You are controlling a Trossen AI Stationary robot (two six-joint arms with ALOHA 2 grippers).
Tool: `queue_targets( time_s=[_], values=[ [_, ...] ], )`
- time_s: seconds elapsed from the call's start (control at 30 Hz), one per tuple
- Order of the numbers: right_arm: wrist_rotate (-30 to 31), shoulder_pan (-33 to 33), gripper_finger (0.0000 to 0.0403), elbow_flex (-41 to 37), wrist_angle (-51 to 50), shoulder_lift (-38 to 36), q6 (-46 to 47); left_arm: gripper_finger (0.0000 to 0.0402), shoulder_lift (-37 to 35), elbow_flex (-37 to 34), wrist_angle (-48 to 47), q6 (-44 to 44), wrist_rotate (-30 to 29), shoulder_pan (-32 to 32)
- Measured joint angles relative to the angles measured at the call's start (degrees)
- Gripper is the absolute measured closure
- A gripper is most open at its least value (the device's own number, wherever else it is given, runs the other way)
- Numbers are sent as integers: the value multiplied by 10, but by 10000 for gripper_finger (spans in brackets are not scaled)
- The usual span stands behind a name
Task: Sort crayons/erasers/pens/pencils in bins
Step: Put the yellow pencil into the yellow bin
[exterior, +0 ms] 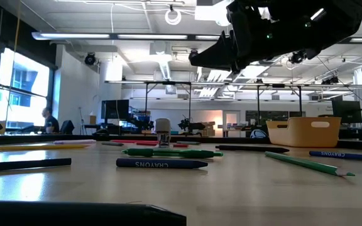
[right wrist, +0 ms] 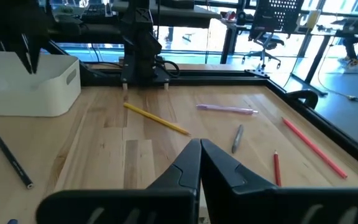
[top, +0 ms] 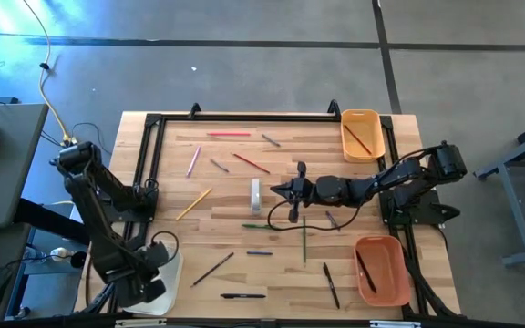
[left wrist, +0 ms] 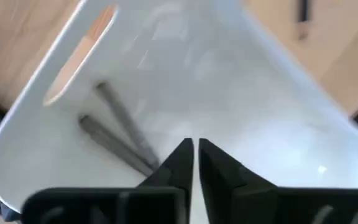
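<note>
left fingers [left wrist: 194,163] clenched empty over cream-white bin [left wrist: 278,118], right fingers [right wrist: 199,163] clenched empty mid-table

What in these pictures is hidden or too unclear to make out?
- High view: most of the white bin lies under the left arm; its contents are hidden.
- Left wrist view: two grey sticks in that bin are blurred; pens or crayons, unclear.
- Low view: the orange bin's inside is hidden by its own wall.
- Low view: the right pincer is only a dark shape against the ceiling lights.
</note>
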Motion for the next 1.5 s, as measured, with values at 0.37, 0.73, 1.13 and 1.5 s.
queue_targets(
  time_s=[0.37,0.73,1.13,1.5],
  values=[
    [0,-4,403,0,29,0,-35,401,-57,47,-19,115,-97,73],
    [0,-4,403,0,28,0,-34,402,-126,-26,101,468,-102,295],
    [0,-3,403,0,2,0,-6,401,-138,-126,212,587,-6,472],
    [0,-3,403,0,-13,0,2,343,-105,-128,171,630,6,583]
  ],
)
